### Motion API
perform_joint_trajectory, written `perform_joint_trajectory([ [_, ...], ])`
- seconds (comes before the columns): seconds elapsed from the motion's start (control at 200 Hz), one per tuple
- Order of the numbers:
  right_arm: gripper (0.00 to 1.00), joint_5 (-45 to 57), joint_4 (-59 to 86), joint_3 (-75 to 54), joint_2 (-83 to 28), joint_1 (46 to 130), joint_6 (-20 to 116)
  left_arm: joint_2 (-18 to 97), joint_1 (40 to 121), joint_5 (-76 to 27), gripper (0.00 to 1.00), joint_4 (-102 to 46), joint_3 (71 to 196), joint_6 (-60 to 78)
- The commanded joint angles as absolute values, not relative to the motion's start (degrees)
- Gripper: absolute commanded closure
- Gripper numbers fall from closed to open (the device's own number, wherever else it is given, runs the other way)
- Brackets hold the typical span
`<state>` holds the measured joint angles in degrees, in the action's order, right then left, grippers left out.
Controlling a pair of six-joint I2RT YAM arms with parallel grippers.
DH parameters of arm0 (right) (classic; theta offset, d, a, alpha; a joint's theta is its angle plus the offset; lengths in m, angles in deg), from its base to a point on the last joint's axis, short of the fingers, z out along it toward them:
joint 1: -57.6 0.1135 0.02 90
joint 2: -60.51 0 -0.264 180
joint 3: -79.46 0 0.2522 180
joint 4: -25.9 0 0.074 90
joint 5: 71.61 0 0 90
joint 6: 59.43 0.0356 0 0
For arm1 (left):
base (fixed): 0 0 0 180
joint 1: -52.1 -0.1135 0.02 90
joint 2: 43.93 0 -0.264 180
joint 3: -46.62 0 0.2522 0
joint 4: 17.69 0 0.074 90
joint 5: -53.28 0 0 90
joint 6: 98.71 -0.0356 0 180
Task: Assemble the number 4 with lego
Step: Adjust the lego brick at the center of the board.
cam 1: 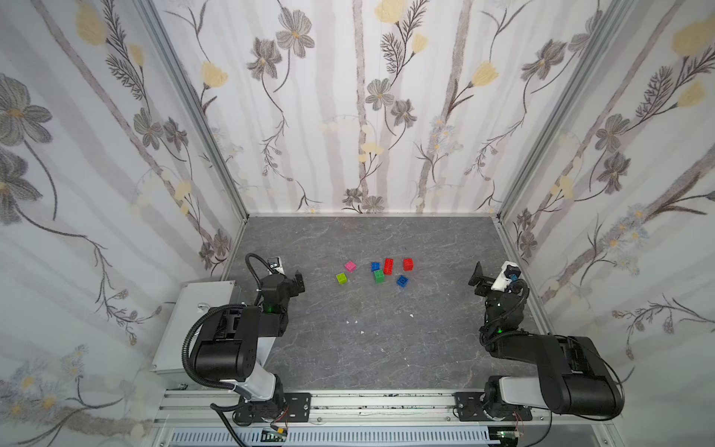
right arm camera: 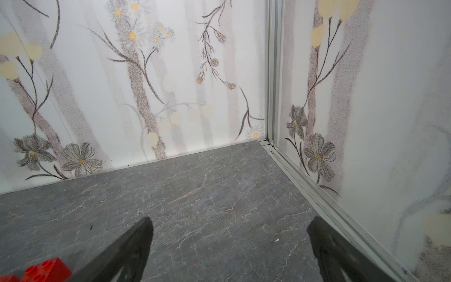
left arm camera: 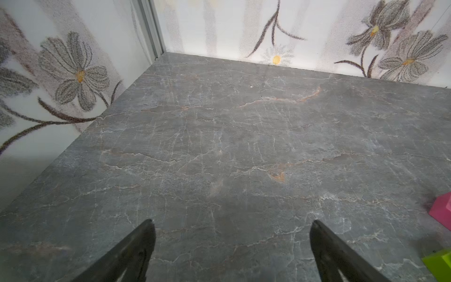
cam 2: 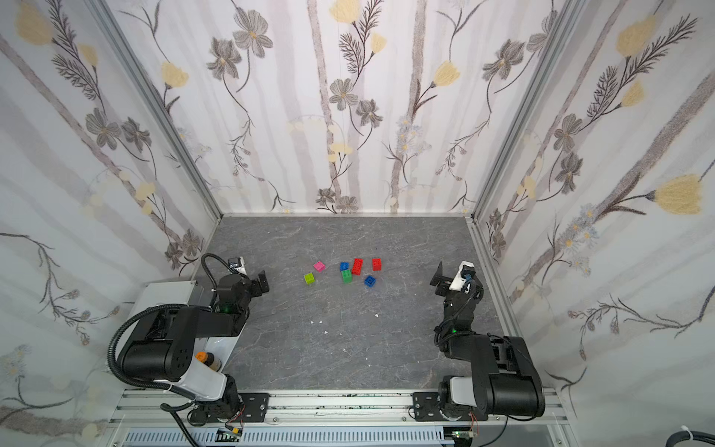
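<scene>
Seven loose lego bricks lie unjoined mid-table between the arms: pink brick and lime brick lie toward the left gripper, and the short red brick lies toward the right gripper (two blues, dark green and the longer red sit between). Both grippers hang over bare tabletop, jaws spread wide, holding nothing.
</scene>
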<state>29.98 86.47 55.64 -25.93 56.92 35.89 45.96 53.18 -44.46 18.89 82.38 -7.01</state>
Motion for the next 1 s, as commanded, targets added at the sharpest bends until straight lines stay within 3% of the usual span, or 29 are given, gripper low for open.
perform_joint_trajectory([
  [0.0, 0.00, 29.2, 88.8, 55.6, -25.9, 57.0, 35.8, 45.8, 53.2, -44.8, 0.00, 21.3, 82.5, -6.9],
  [0.899, 0.00, 28.9, 88.9, 55.5, -25.8, 56.9, 35.9, 45.9, 53.2, -44.9, 0.00, 21.2, 82.5, -7.0],
  [0.999, 0.00, 26.2, 79.8, 52.8, -20.9, 58.0, 33.3, 41.9, 53.9, -46.3, 0.00, 16.6, 83.2, -7.6],
])
